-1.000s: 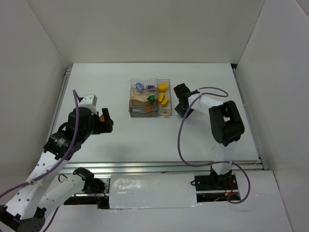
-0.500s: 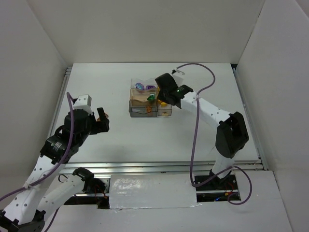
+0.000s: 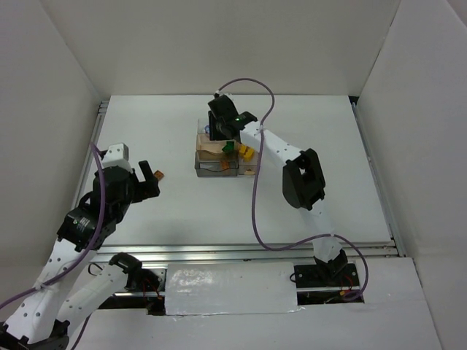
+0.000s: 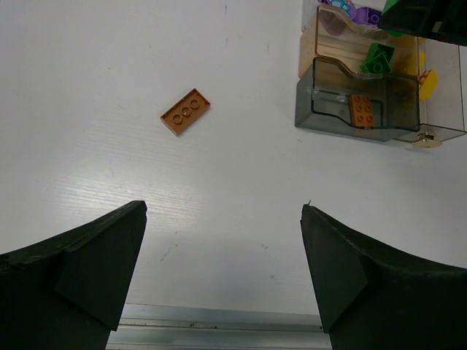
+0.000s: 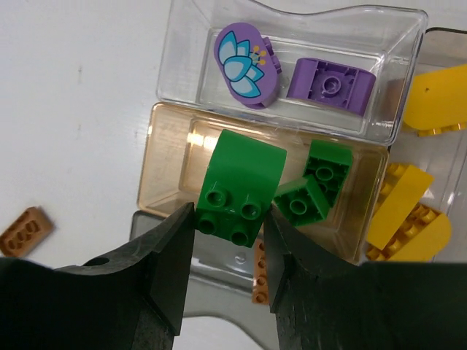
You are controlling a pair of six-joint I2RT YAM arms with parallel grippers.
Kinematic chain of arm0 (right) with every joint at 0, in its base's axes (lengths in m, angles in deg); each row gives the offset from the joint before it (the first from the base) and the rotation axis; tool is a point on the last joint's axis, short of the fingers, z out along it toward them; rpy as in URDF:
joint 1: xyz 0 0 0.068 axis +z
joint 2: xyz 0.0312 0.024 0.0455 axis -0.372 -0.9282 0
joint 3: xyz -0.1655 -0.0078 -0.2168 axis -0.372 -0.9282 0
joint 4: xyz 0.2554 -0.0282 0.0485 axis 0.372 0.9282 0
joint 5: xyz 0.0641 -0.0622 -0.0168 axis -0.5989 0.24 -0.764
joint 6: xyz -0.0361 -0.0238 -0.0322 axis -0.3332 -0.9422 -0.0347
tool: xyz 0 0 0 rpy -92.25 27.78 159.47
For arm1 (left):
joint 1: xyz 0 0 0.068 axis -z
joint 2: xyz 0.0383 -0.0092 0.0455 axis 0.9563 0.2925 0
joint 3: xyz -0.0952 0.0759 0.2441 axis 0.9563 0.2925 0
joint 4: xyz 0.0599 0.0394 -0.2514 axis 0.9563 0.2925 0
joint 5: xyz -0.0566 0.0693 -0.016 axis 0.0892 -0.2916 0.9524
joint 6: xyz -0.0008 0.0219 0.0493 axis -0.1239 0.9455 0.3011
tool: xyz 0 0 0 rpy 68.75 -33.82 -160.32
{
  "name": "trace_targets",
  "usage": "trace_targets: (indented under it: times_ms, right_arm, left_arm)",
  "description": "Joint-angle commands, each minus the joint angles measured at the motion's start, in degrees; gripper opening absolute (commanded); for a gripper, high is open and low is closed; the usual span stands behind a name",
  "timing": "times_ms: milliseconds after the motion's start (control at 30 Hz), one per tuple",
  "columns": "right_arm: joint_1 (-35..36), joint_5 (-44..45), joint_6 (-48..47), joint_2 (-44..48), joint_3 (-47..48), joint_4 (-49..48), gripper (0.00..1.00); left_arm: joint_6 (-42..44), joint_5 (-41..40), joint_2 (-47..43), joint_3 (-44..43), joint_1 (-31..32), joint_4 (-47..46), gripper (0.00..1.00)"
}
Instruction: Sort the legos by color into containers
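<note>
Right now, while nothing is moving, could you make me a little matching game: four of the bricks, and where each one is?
1. curved green brick
2. flat orange plate
3. purple flower piece
4. square orange brick

A. inside the grey bin
B. loose on the table
C. held in the right gripper
D. inside the clear bin

Pairs: 1-C, 2-B, 3-D, 4-A.

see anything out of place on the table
Yes: one orange-brown brick lies loose on the table, left of the containers, while another orange brick sits in the grey bin. Nothing looks spilled or damaged.
</note>
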Motion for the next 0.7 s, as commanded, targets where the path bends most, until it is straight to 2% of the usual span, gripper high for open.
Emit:
trace_targets:
  times_ms: [0, 333, 433, 533, 567, 667]
  right_arm:
    - [-0.65, 0.79, -3.25, -2.36, 4.42, 3.21, 0.03]
    - [-0.65, 0.45, -3.42, -2.62, -1.03, 0.14, 0.11]
    - [-0.65, 0.62, -3.69, -3.15, -0.95, 0.05, 0.17]
    - [-0.74, 0.36, -3.77, -3.42, -0.94, -0.04, 0.29]
    - [-0.74, 0.45, -3.69, -3.42, -0.94, -0.30, 0.37]
    - [-0.74, 0.36, -3.86, -3.94, -0.16, -0.22, 0.39]
  left_arm:
    - [0.07, -0.20, 0.32, -0.45, -0.56, -1.11, 1.00]
    - [0.77, 1.90, 1.55, -0.36, -2.32, -1.81, 1.00]
    - [1.04, 2.61, 1.91, -0.36, -2.59, -1.90, 0.99]
    - [1.21, 3.05, 2.08, -0.27, -2.68, -2.17, 0.99]
    - [1.30, 3.22, 1.99, -0.27, -2.76, -2.17, 0.99]
    - [1.39, 3.49, 2.26, -0.27, -2.85, -2.34, 1.00]
